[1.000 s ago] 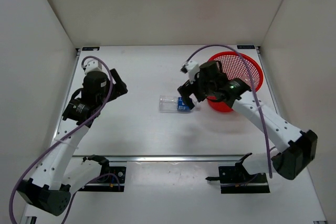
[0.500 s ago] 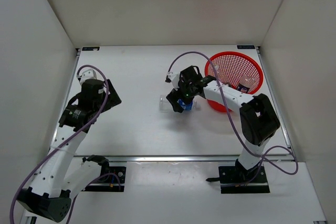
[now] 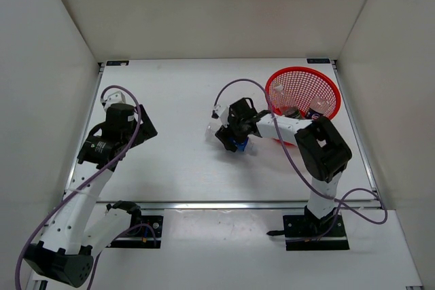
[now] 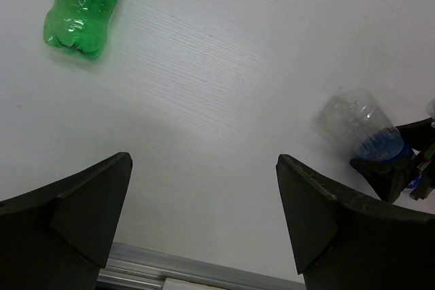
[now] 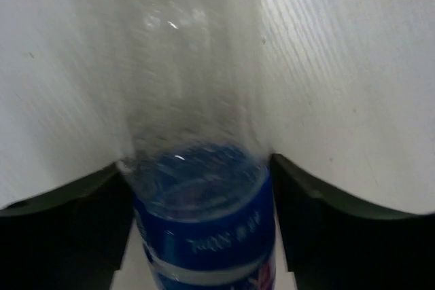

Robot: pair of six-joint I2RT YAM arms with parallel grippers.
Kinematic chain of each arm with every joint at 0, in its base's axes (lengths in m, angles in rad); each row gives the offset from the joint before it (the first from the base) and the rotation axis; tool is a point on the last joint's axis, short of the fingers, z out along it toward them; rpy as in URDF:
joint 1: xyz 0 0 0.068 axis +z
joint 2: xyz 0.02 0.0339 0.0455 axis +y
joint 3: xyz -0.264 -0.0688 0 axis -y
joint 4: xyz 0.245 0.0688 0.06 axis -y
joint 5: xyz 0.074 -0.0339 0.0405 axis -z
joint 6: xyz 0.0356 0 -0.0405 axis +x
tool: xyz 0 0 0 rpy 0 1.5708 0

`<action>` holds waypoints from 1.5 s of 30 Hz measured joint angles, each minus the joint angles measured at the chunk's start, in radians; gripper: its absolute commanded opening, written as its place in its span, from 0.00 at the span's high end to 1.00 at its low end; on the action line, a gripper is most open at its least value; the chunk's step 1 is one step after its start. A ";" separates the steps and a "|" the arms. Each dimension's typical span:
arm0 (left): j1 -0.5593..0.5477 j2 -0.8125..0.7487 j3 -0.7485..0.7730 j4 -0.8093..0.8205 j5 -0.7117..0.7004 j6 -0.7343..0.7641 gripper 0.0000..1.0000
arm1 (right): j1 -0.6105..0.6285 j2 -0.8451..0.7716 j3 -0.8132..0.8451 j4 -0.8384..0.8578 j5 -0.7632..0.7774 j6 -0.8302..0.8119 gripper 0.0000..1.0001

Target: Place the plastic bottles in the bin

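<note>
Item 1. Left gripper [image 4: 204, 225]: raised above the white table [image 3: 177, 93] on its left side. Jaws spread wide and released, with only bare tabletop between the two dark fingers.

Item 2. All-green plastic bottle [image 4: 83, 6]: lies on its side on the table at the upper left of the left wrist view, its neck end cut off by the picture's edge. It is well apart from the left gripper's fingers. The top view does not show it.

Item 3. Clear plastic bottle with a blue label [image 3: 219, 131]: lies on its side near the table's middle, left of the bin. Its clear base points left and its labelled end points right, toward the right gripper.

Item 4. Right gripper [image 3: 233, 138]: low over the table at the labelled end of the clear bottle. In the right wrist view the two dark fingers [image 5: 319, 222] stand against either side of the blue label. The jaws seem to be still closing on it, though that view is blurred.

Item 5. Round red plastic mesh bin [image 3: 285, 76]: stands upright at the far right of the table, beside the right arm. A second clear bottle [image 3: 318, 109] lies inside it against the near wall.
</note>
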 measured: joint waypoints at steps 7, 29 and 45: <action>0.006 -0.002 0.000 -0.008 -0.001 -0.001 0.01 | 0.026 -0.036 0.014 -0.008 0.048 0.038 0.53; 0.044 0.138 0.024 0.024 -0.009 0.041 0.01 | -0.599 -0.517 0.157 -0.024 -0.007 0.336 0.00; 0.223 0.390 0.103 0.095 -0.017 0.119 0.02 | -0.695 -0.597 0.191 -0.054 -0.061 0.428 0.01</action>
